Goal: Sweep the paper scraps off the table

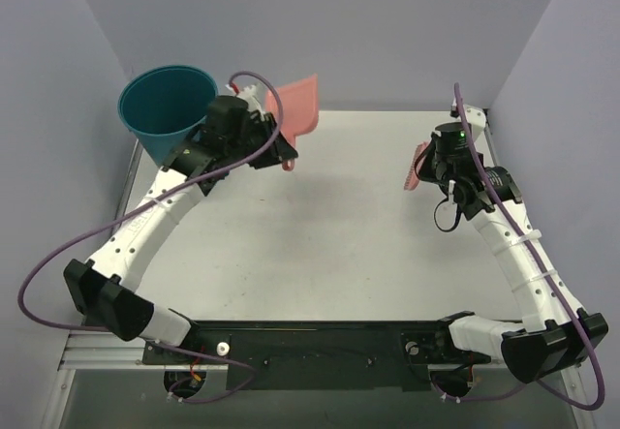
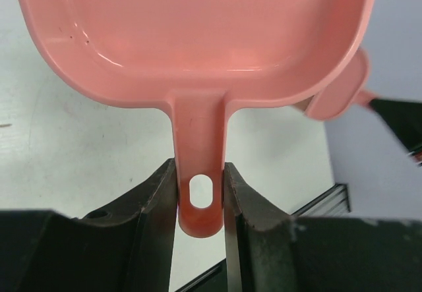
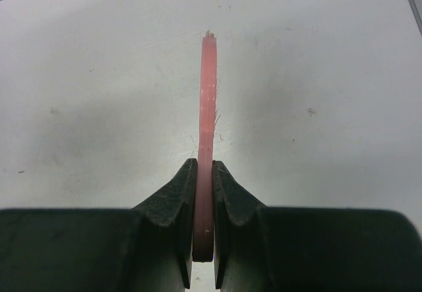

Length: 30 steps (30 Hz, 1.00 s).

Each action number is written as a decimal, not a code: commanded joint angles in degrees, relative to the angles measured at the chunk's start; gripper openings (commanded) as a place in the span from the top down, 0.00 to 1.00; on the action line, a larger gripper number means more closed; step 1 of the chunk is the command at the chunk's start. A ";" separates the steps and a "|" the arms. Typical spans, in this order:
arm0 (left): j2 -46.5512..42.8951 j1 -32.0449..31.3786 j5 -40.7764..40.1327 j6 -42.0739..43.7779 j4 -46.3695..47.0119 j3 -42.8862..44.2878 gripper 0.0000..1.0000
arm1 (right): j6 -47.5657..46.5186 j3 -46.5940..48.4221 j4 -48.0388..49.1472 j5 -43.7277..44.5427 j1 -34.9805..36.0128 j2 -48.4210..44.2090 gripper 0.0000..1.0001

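Where the paper scraps lie cannot be told from these views. The white tabletop [image 1: 329, 245] shows only faint specks and scuffs in the wrist views.

Near the middle of the tabletop's far edge the pink dustpan [image 1: 295, 109] is held up in the air. Its pan is tilted toward the back wall and its handle points down and toward the near side. The left claw [image 2: 200, 200] is clamped narrowly on that handle. Its two dark fingers [image 2: 155, 206] press on either side of the handle, level with the hanging hole near the handle's end. The left arm [image 1: 145, 230] rises from its base at the near left and slants along the left side of the tabletop. Its wrist sits just beside the teal bucket [image 1: 165, 100], which stands at the far left corner of the tabletop.

Well apart from the dustpan, toward the far right corner, the pink brush [image 1: 415, 169] sits in the right claw [image 3: 204, 193]. The jaws are pinched almost together on the brush's thin flat body, which the wrist camera sees edge-on with frayed bristles at its far end. I cannot tell whether the bristles touch the surface. The right arm [image 1: 518, 245] runs from its base at the near right up along the right edge of the tabletop. Its wrist is bent so that the claw faces inward, toward the left.
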 commanded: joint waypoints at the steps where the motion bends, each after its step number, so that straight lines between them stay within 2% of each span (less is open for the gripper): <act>1: 4.43 -9.12 -12.04 6.64 -6.01 -3.23 1.00 | 1.77 2.62 1.28 0.16 -0.83 -0.79 1.00; 7: 16.12 -18.00 -15.74 9.01 -8.38 -7.64 1.00 | 5.10 3.51 5.67 -3.27 -0.83 1.49 1.00; 9: 19.46 -20.98 -14.35 9.71 -7.77 -8.34 1.00 | 7.03 2.80 8.66 -5.37 -0.57 2.46 1.00; 15: 25.89 -23.98 -13.99 9.19 -6.72 -8.52 1.00 | 13.97 0.34 17.88 -11.00 1.09 7.20 1.00; 17: 26.33 -24.07 -13.37 8.84 -6.10 -8.96 0.97 | 16.70 -1.68 21.14 -12.67 1.80 8.78 1.00; 19: 26.16 -24.07 -12.67 9.10 -5.58 -9.49 0.89 | 19.42 -4.04 24.39 -14.26 2.15 10.19 1.00; 22: 24.93 -24.16 -12.49 9.01 -4.61 -10.54 0.64 | 22.68 -9.04 28.70 -17.86 2.15 11.69 1.00; 25: 24.22 -24.16 -12.84 9.02 -4.08 -11.51 0.51 | 27.17 -13.80 35.55 -20.40 2.33 11.87 1.00; 26: 23.96 -24.16 -13.02 9.10 -3.73 -12.03 0.38 | 27.78 -16.07 37.48 -20.85 2.33 12.04 1.00; 28: 23.44 -24.16 -13.37 8.93 -3.47 -12.47 0.22 | 29.98 -19.59 39.85 -21.11 2.42 11.52 1.00; 30: 22.56 -24.16 -13.98 8.40 -3.03 -12.91 0.17 | 30.69 -23.64 41.62 -20.68 2.42 10.47 1.00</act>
